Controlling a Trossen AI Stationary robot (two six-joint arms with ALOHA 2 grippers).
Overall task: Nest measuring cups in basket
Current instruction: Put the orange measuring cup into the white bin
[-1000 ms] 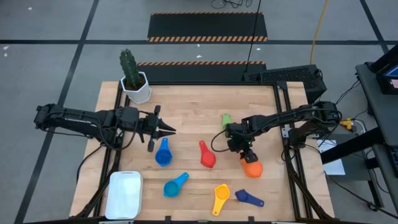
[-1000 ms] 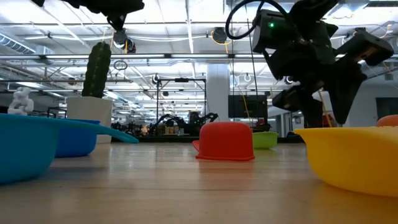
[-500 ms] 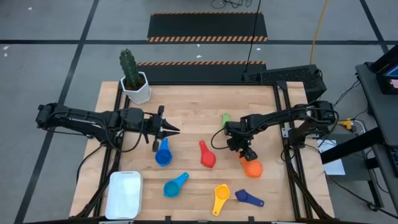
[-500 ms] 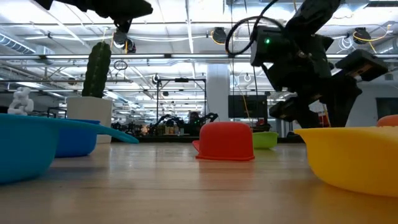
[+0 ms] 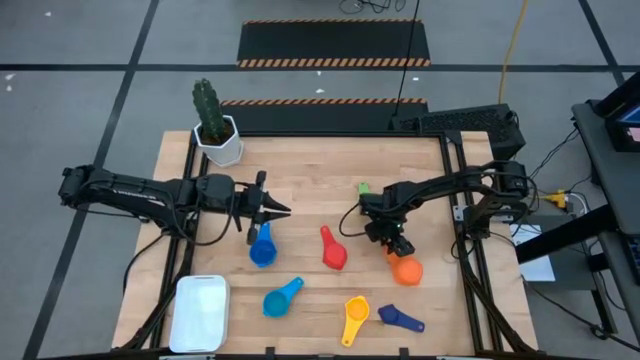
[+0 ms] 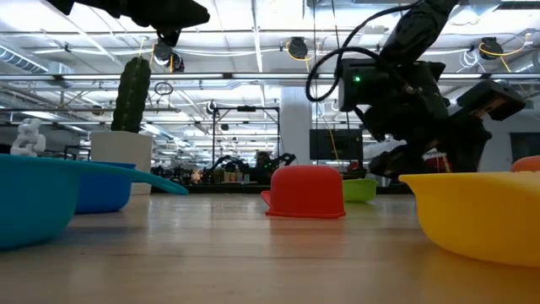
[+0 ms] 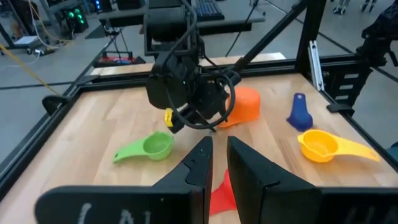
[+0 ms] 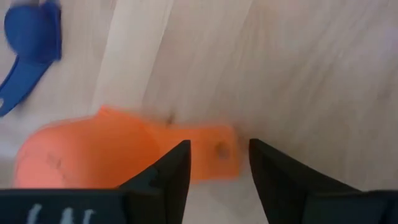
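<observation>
The orange measuring cup (image 5: 406,270) lies mouth down at the table's right. My right gripper (image 5: 396,244) is low over it, open, with a finger on either side of the cup's handle (image 8: 214,152). I cannot tell whether a finger touches it. My left gripper (image 5: 284,210) is slightly open and empty, held level above the table. It points toward the table's right, above a light blue cup (image 5: 262,246). The red cup (image 5: 333,250), green cup (image 5: 363,190), yellow cup (image 5: 354,315), dark blue cup (image 5: 400,318) and a second light blue cup (image 5: 282,297) lie loose on the wood. The white basket (image 5: 200,312) stands at the near left corner.
A cactus in a white pot (image 5: 216,128) stands at the far left corner. Black frame rails (image 5: 456,190) run along the table's edges. Bare wood lies between the basket and the near cups.
My right gripper has sunk toward the orange cup's handle and tipped more steeply down. The cup has stayed where it was.
</observation>
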